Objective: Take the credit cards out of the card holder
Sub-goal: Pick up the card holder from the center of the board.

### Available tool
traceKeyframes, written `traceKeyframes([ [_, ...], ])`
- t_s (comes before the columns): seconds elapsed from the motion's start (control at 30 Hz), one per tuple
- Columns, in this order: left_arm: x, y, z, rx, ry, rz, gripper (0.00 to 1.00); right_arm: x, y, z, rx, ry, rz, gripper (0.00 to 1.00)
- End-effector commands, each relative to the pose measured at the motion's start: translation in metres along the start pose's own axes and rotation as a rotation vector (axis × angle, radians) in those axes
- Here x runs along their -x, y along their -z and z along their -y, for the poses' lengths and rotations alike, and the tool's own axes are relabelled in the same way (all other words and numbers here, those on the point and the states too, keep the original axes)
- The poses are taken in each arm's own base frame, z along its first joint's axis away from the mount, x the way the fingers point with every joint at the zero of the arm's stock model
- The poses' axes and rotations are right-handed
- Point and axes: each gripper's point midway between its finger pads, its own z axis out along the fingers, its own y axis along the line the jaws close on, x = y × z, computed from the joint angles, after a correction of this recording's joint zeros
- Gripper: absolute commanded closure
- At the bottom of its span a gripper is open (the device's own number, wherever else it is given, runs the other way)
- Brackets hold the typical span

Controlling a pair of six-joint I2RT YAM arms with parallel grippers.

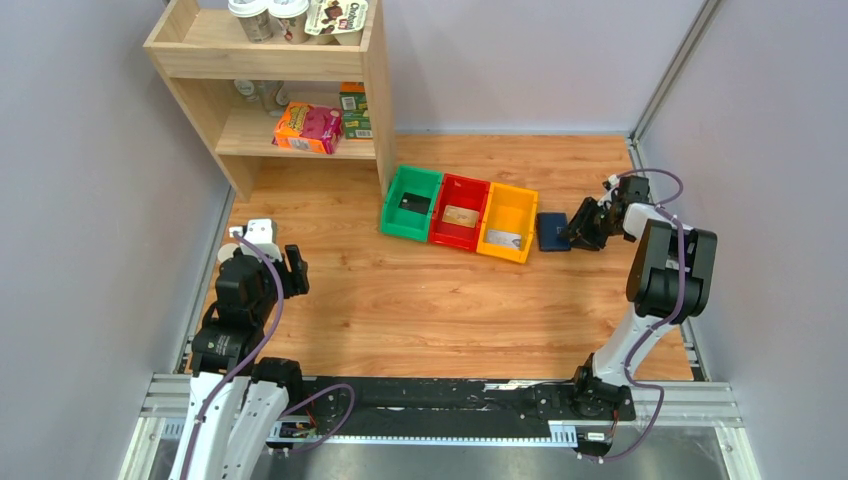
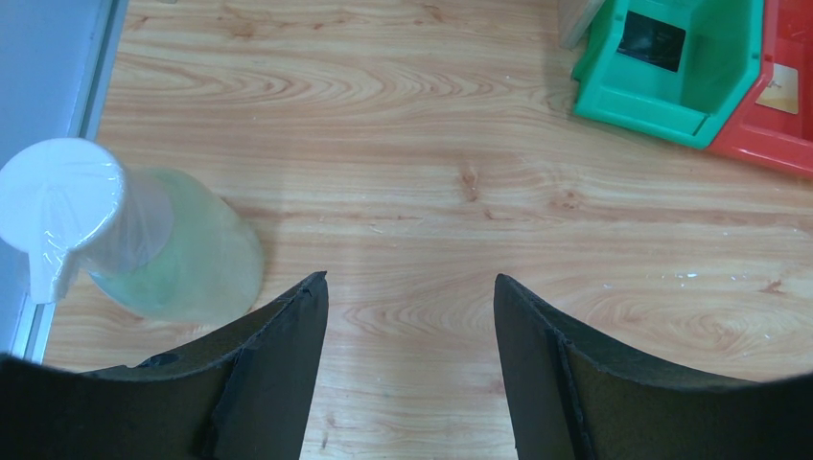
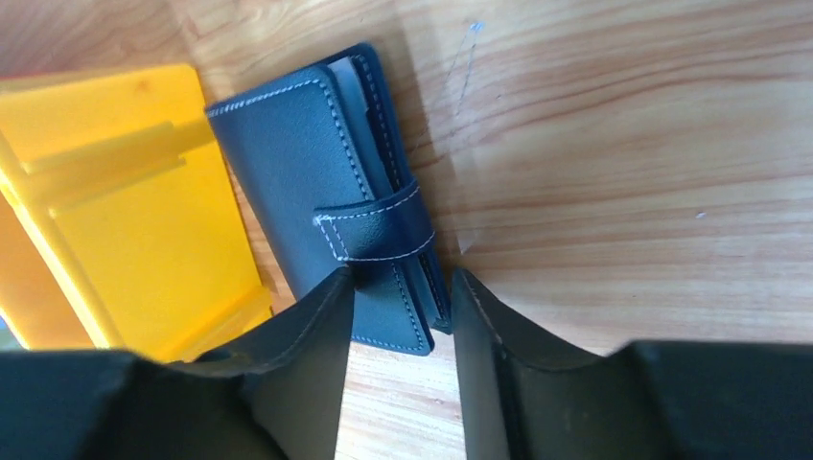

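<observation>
**Right arm at the shut card holder**

Top view: the card holder [image 1: 552, 231] lies shut just right of the yellow bin [image 1: 512, 210]. The right gripper [image 1: 574, 234] is at its far side, probably to take hold. Credit cards [image 1: 461, 215] already lie in that bin and the two left of it. The left gripper [image 1: 297, 270] hangs well left.

Left wrist: jaws wide apart, holding nothing.

Right wrist: jaws narrowly apart astride the holder's strap edge; whether they pinch it I cannot tell.

Wood-grain tabletop [image 1: 400, 310], grey walls.

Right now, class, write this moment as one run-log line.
left gripper: open | right gripper: jaws astride wallet end, grip unclear | wallet: strapped shut beside yellow bin
</observation>
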Motion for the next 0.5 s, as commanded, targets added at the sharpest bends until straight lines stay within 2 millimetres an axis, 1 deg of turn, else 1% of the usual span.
traceKeyframes([
  [0.0, 0.008, -0.001, 0.004, -0.021, -0.019, 0.032, 0.28, -0.013, -0.002, -0.005, 0.061, 0.012, -0.034, 0.62],
  [0.03, 0.009, 0.000, 0.004, -0.022, -0.018, 0.033, 0.28, -0.016, -0.002, -0.005, 0.062, 0.008, -0.041, 0.67],
  [0.1, 0.009, 0.000, 0.004, -0.024, -0.017, 0.033, 0.28, -0.019, 0.000, -0.004, 0.049, -0.004, -0.046, 0.82],
  [0.17, 0.008, 0.000, 0.006, -0.030, -0.017, 0.032, 0.28, -0.022, 0.006, -0.004, 0.036, -0.010, -0.040, 0.96],
  [0.2, 0.009, 0.001, 0.007, -0.037, -0.020, 0.032, 0.28, -0.022, 0.010, -0.004, 0.027, -0.013, -0.028, 1.00],
  [0.3, 0.009, 0.001, 0.010, -0.051, -0.024, 0.033, 0.28, -0.025, 0.025, -0.005, -0.012, -0.048, 0.013, 1.00],
  [0.37, 0.010, 0.002, 0.012, -0.059, -0.024, 0.039, 0.28, -0.033, 0.035, -0.004, -0.055, -0.060, 0.028, 1.00],
  [0.4, 0.009, 0.003, 0.013, -0.064, -0.024, 0.037, 0.28, -0.037, 0.042, 0.002, -0.115, -0.076, 0.038, 1.00],
  [0.43, 0.009, 0.003, 0.015, -0.071, -0.027, 0.037, 0.28, -0.043, 0.049, 0.002, -0.142, -0.072, 0.047, 1.00],
  [0.47, 0.008, 0.003, 0.015, -0.072, -0.026, 0.034, 0.28, -0.051, 0.055, 0.007, -0.194, -0.075, 0.050, 1.00],
])
